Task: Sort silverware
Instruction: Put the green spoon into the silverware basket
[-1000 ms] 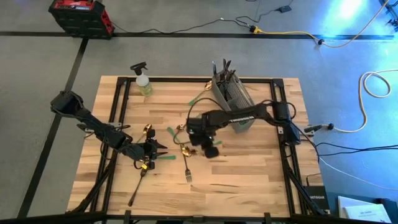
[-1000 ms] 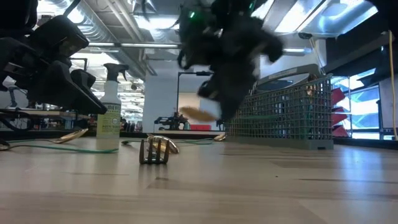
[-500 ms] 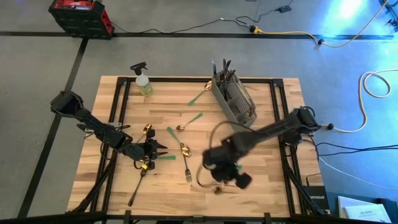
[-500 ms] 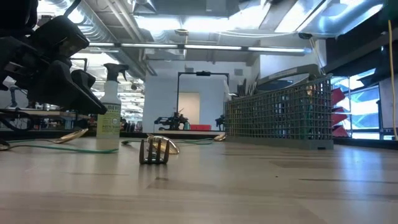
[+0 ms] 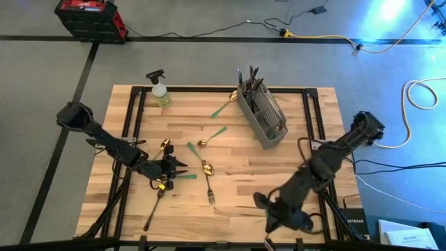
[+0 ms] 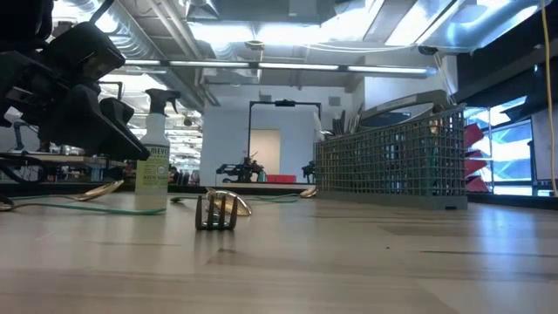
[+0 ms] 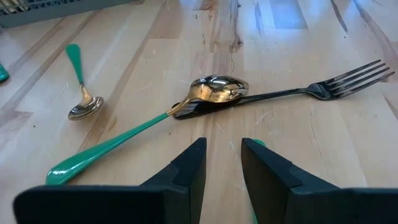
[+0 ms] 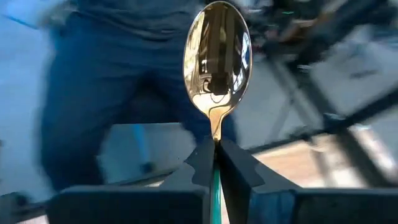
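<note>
My right gripper (image 8: 215,148) is shut on a spoon with a shiny gold bowl (image 8: 217,59) and a green handle. In the high view it hangs over the table's near right corner (image 5: 280,217). My left gripper (image 7: 222,163) is open, low over the table left of the middle (image 5: 171,171). Just ahead of it another green-handled gold spoon (image 7: 149,127) lies with its bowl on a dark fork (image 7: 311,92). A small green-handled spoon (image 7: 83,99) lies flat farther off. The dark fork (image 5: 210,189) lies near the middle. My right gripper pinches the spoon's green handle (image 8: 215,175) between its two fingers, just behind the neck of the bowl. The handle runs back along the fingers and the bowl sticks out past their tips. The spoon is lifted clear of the table.
The grey mesh caddy (image 5: 261,111), several utensils standing in it, sits toward the far right. A spray bottle (image 5: 160,90) stands at the far left. More green-handled pieces (image 5: 217,132) and a dark utensil (image 5: 153,209) lie scattered. A person in blue fills the right wrist view's background (image 8: 106,93).
My right arm has swung from the middle of the table by the caddy toward the near right corner, carrying the spoon, and has left the low view. My left arm and the silverware on the table have stayed put.
</note>
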Controlling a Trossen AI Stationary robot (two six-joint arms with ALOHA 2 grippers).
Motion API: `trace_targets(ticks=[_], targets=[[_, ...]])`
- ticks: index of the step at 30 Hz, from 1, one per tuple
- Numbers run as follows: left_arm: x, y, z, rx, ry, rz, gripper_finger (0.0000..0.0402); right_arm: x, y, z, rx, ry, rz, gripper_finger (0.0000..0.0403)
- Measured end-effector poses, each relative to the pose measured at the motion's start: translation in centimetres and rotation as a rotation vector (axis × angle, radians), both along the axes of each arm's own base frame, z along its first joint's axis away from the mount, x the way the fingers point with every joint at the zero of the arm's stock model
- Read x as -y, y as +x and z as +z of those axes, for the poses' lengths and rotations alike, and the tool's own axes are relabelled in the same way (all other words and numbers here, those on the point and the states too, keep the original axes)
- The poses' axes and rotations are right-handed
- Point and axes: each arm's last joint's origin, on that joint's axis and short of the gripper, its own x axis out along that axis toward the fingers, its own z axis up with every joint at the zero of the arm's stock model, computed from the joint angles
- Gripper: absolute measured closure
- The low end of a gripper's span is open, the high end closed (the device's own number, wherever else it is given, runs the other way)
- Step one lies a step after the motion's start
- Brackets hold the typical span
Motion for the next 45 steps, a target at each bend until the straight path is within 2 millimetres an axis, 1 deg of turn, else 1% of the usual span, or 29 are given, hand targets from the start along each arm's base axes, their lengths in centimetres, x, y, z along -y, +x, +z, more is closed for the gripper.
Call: trace_targets(ticks=[5,10,14,16,20,24,28,29,33,38,42,45], targets=[[0.0,0.0,0.0,0.000,0.002,-0.001,0.0316,2.1,-0.3,-1.5,0.122,0.034,-0.135,0.0403],[0.0,0.0,0.0,0.000,0.003,-0.002,0.0316,3.9,-1.0,-2.6,0.328,0.118,-0.349,0.0403],[0.0,0.0,0.0,-0.001,0.003,-0.002,0.0316,5.3,-2.0,-4.3,0.438,0.143,-0.560,0.0403],[0.0,0.0,0.0,-0.001,0.003,-0.002,0.0316,6.0,-2.4,-4.9,0.501,0.185,-0.730,0.0403],[0.0,0.0,0.0,-0.001,0.003,-0.002,0.0316,7.6,-3.0,-5.9,0.594,0.249,-1.133,0.0403],[0.0,0.0,0.0,-0.001,0.003,-0.002,0.0316,8.8,-3.8,-6.6,0.622,0.277,-1.555,0.0403],[0.0,0.0,0.0,-0.001,0.003,-0.002,0.0316,9.5,-4.5,-7.7,0.627,0.246,-1.914,0.0403],[0.0,0.0,0.0,-0.001,0.003,-0.002,0.0316,9.6,-4.7,-8.0,0.629,0.255,-1.944,0.0403],[0.0,0.0,0.0,-0.001,0.003,-0.002,0.0316,9.7,-4.7,-8.7,0.631,0.352,-1.958,0.0403],[0.0,0.0,0.0,-0.001,0.003,-0.002,0.0316,10.3,-4.5,-9.6,0.640,0.389,-1.991,0.0403],[0.0,0.0,0.0,-0.001,0.003,-0.002,0.0316,11.2,-4.3,-10.3,0.650,0.343,-2.022,0.0403],[0.0,0.0,0.0,-0.001,0.004,-0.002,0.0316,11.9,-4.2,-10.9,0.660,0.349,-2.054,0.0403]])
